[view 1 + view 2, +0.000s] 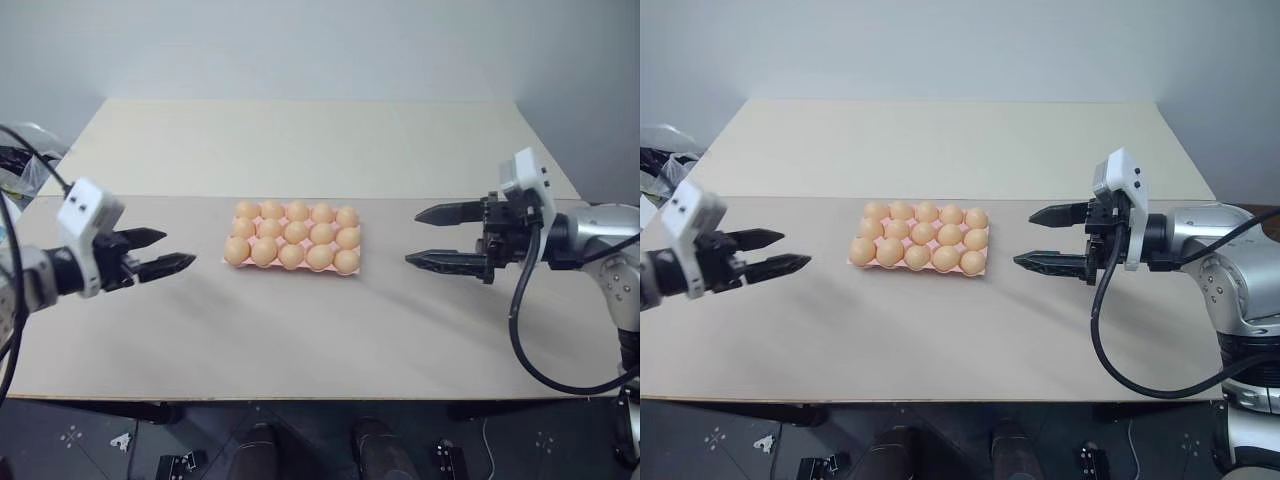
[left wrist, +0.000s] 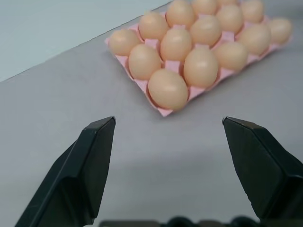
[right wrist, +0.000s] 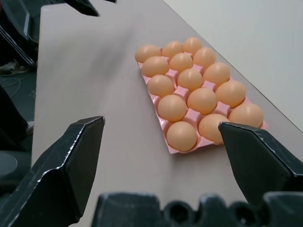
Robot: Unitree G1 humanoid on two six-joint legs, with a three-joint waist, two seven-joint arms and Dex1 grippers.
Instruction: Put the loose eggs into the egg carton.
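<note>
Beige counter (image 1: 300, 340). Mid-counter, pink carton (image 1: 293, 262) with all fifteen cups filled by eggs (image 1: 291, 256). Right tool (image 1: 432, 236) beside carton, fingers spread, empty. Left tool (image 1: 160, 252) on opposite side, fingers parted, holding nothing.

Bare table (image 1: 300, 340) lies open all round the egg carton (image 1: 356, 270) — its cups all filled
</note>
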